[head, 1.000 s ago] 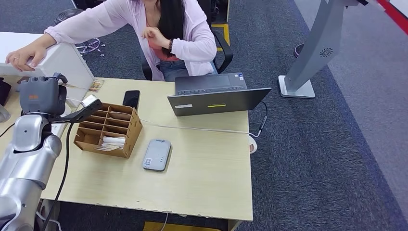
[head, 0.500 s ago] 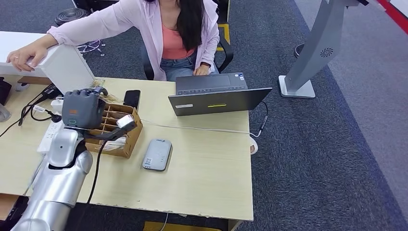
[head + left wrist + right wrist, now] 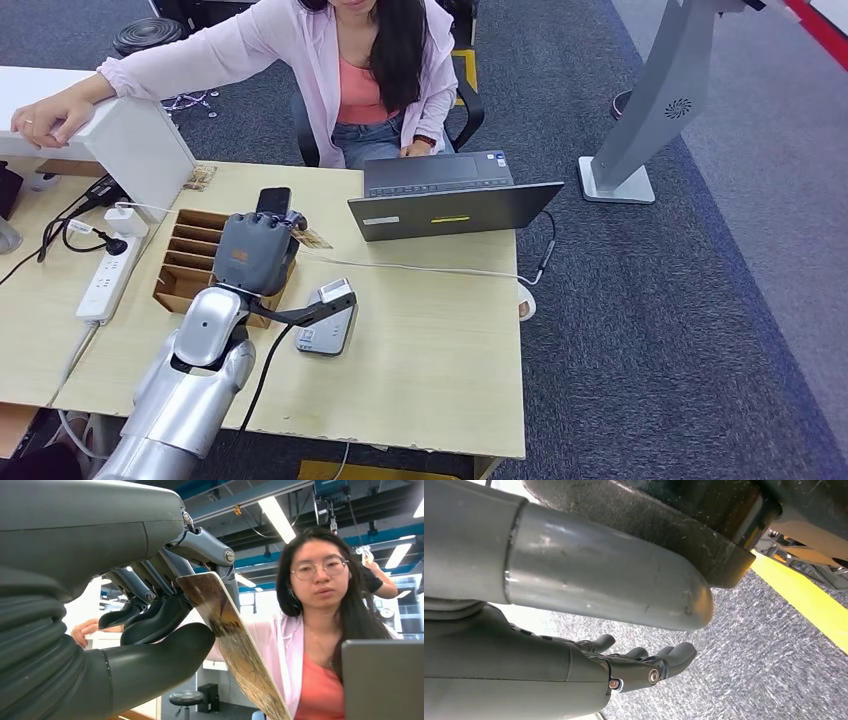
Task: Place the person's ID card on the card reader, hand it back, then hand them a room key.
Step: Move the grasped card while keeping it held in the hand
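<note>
My left hand [image 3: 255, 252] hovers above the right end of the cardboard key box [image 3: 180, 268], pinching the ID card [image 3: 312, 238] between thumb and fingers. In the left wrist view the card [image 3: 235, 645] juts out past the hand [image 3: 150, 625] toward the seated person [image 3: 325, 630]. The grey card reader [image 3: 325, 338] lies flat on the table just right of and nearer than the hand, partly hidden by my wrist mount. My right hand [image 3: 634, 667] hangs over the carpet, fingers extended and holding nothing.
An open laptop [image 3: 450, 200] stands at the table's back right, its cable trailing across the table. A black phone [image 3: 273, 200] lies behind the box. A power strip [image 3: 105, 275] lies at the left. The person [image 3: 350, 70] sits across the table, one hand on the laptop.
My left arm has swung right with the card, from the table's left side to over the box near the reader. The person lowered a hand to the laptop.
</note>
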`<state>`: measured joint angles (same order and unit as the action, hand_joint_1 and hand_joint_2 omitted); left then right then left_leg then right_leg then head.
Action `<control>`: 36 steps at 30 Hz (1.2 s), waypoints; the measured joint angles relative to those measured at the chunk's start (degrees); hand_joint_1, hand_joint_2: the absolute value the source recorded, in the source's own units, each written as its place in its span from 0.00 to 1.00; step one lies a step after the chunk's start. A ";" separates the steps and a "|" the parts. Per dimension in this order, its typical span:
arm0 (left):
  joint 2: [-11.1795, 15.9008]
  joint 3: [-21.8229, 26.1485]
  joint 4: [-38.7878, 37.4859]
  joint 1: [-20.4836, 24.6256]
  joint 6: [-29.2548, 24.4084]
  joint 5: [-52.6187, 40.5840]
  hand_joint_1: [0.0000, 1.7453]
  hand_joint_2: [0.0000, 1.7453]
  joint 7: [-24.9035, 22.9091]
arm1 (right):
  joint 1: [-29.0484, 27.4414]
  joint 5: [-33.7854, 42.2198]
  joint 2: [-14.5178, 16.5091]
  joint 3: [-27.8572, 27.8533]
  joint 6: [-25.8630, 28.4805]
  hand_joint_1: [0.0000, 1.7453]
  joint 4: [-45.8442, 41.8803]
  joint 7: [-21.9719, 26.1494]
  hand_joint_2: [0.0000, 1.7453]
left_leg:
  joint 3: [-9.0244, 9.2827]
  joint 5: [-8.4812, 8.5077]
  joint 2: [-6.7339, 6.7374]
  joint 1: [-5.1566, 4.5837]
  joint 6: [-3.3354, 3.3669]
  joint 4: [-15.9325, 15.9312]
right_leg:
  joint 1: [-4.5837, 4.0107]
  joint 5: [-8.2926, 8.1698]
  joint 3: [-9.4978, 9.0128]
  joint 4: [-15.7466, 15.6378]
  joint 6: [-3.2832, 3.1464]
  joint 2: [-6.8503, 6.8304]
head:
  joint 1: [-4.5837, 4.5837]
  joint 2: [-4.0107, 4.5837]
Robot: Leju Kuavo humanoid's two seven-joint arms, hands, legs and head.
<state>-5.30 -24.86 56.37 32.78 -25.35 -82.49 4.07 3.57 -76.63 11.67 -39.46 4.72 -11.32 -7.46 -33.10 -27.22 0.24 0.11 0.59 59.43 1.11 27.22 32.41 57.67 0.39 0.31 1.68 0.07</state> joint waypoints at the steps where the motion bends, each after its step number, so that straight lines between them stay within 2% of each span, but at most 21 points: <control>1: -0.10 -0.18 -0.07 -0.01 0.09 -0.01 1.00 1.00 0.00 | 0.00 0.00 0.00 -0.03 0.00 0.00 0.00 -0.04 0.00 | -0.01 0.01 0.00 0.00 0.01 0.00 | 0.00 0.00 0.00 0.00 0.00 0.00 | 0.00 0.00; 5: -0.30 -0.94 -0.49 -0.01 1.51 -0.13 1.00 1.00 -0.58 | 0.00 0.05 0.01 -0.12 0.00 0.00 0.01 -0.05 0.00 | -0.03 0.02 -0.01 -0.01 0.03 0.00 | 0.01 0.00 0.01 0.00 0.00 -0.01 | 0.00 0.00; 13: -1.09 -3.53 -4.71 0.31 12.27 -0.28 1.00 1.00 -4.75 | -0.03 0.44 0.02 -1.18 0.32 0.00 0.02 -0.22 0.00 | -0.03 0.02 -0.01 -0.02 0.03 0.01 | 0.02 -0.02 0.03 0.00 0.03 0.00 | 0.00 0.00; 18: -1.55 -4.52 -8.32 0.87 16.12 1.30 1.00 1.00 -5.51 | -0.04 0.43 0.02 -1.61 0.44 0.00 0.02 -0.24 0.00 | -0.04 0.02 -0.01 -0.01 0.03 0.01 | 0.01 -0.03 0.05 0.00 0.04 0.01 | -0.01 0.00; 36: -1.69 -6.11 -15.02 3.01 20.46 4.79 1.00 1.00 -5.58 | -0.04 -0.19 0.02 -2.59 0.51 0.00 0.02 -0.23 0.00 | -0.08 0.03 -0.01 -0.01 0.04 0.01 | 0.01 -0.04 0.07 0.00 0.05 0.01 | -0.01 0.00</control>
<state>-6.99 -30.97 41.35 35.80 -4.88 -77.71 -1.51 3.52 -76.82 11.69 -42.05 5.23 -11.30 -7.69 -33.18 -27.19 0.23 0.09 0.63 59.43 1.13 27.18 32.47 57.67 0.44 0.32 1.67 0.07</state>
